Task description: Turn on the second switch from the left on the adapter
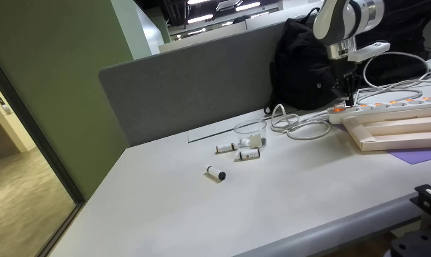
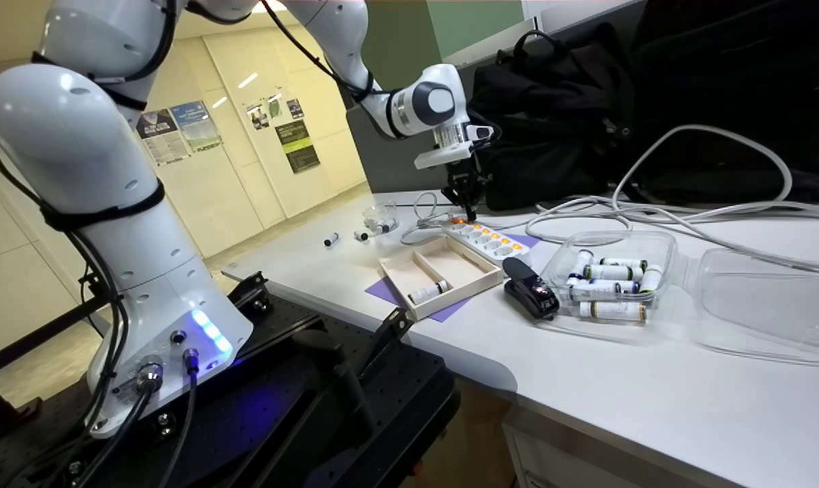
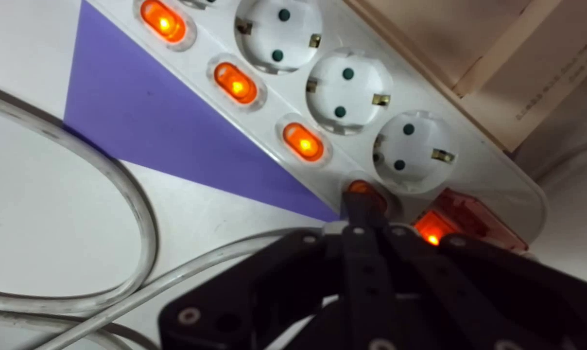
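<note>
The adapter, a long white power strip (image 1: 386,110), lies along the back of the table. It also shows in the other views (image 2: 485,242) (image 3: 339,154). In the wrist view, several of its orange switches (image 3: 303,142) glow. A larger red switch (image 3: 432,227) at its end glows too. My gripper (image 3: 364,209) points down, shut and holding nothing, with its fingertips over the small switch (image 3: 360,186) closest to the red one. That switch looks dim and is partly hidden by the fingertips; contact cannot be told. Both exterior views show the gripper (image 1: 349,103) (image 2: 471,215) at that strip end.
A pale wooden frame (image 2: 443,298) lies against the strip on a purple sheet (image 3: 177,131). White cords (image 3: 143,233) loop beside it. A black backpack (image 2: 552,115) stands behind. A clear cup (image 1: 251,125), small cylinders (image 1: 215,173), a black device (image 2: 530,288) and a clear box (image 2: 613,240) are nearby.
</note>
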Available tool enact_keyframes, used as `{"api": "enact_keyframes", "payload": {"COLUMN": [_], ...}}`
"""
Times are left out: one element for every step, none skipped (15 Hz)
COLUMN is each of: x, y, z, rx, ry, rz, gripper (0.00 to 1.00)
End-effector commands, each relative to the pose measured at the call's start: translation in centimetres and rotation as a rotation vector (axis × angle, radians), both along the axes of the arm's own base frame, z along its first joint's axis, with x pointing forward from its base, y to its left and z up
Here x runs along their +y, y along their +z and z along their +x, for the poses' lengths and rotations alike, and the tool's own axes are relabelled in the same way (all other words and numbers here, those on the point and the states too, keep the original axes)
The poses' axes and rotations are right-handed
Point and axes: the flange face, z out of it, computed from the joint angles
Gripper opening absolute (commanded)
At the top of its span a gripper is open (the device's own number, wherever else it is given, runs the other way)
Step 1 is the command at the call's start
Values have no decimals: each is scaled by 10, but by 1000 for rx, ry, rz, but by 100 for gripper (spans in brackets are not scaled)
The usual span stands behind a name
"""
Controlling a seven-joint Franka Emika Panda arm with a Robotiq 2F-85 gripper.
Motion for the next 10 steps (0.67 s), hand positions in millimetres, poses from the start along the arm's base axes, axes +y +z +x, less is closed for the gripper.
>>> {"api": "enact_keyframes", "payload": {"x": [-2,-2,-2,-2,-2,-3,-2,-1,-1,0], "y": [-3,-4,-4,-5,-7,-8,-10,-12,-13,-14], "z": [0,-1,-2,-3,-5,-6,-8,-9,-10,-12], "rx": [3,5,6,7,10,16,21,27,34,40], "ry": [18,24,32,41,48,58,70,80,87,95], "rz": [-37,-42,-47,-54,-60,-68,-76,-82,-87,-92], "gripper": [0,0,0,0,0,0,0,0,0,0]}}
